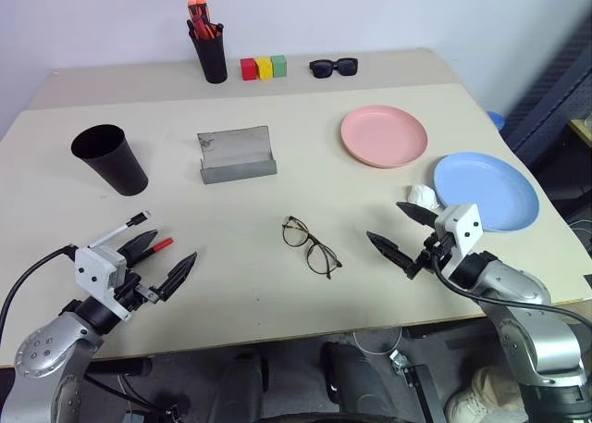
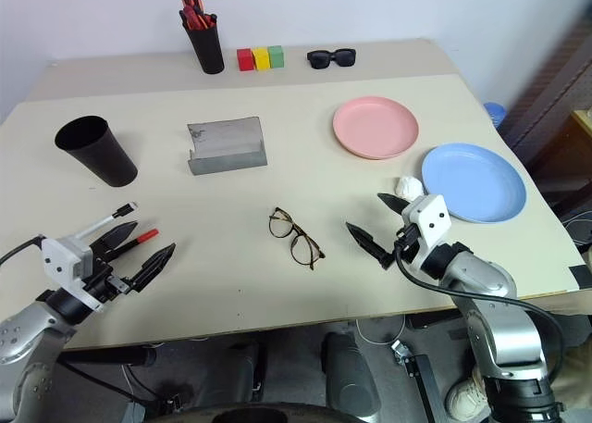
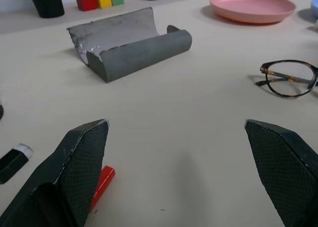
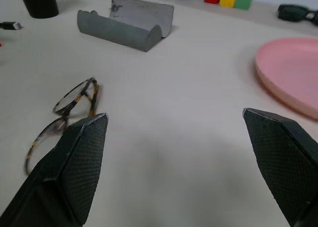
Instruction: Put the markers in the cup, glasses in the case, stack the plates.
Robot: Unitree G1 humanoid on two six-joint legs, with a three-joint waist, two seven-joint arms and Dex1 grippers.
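The black cup (image 1: 109, 159) stands at the left of the table. Near the front left lie two markers, a white one with a black cap (image 1: 125, 228) and a red-capped one (image 1: 159, 245). My left gripper (image 1: 176, 245) hovers open right over the red one, partly hiding it. The grey case (image 1: 237, 155) sits mid-table with its flap up. The glasses (image 1: 311, 246) lie folded in front of it. My right gripper (image 1: 384, 219) is open to their right. The pink plate (image 1: 384, 135) and blue plate (image 1: 486, 190) lie apart at the right.
At the back stand a slim black pen holder (image 1: 210, 57) with orange-red pens, three coloured blocks (image 1: 264, 68) and black sunglasses (image 1: 333, 67). A small white crumpled object (image 1: 424, 196) lies beside the blue plate, close to my right gripper.
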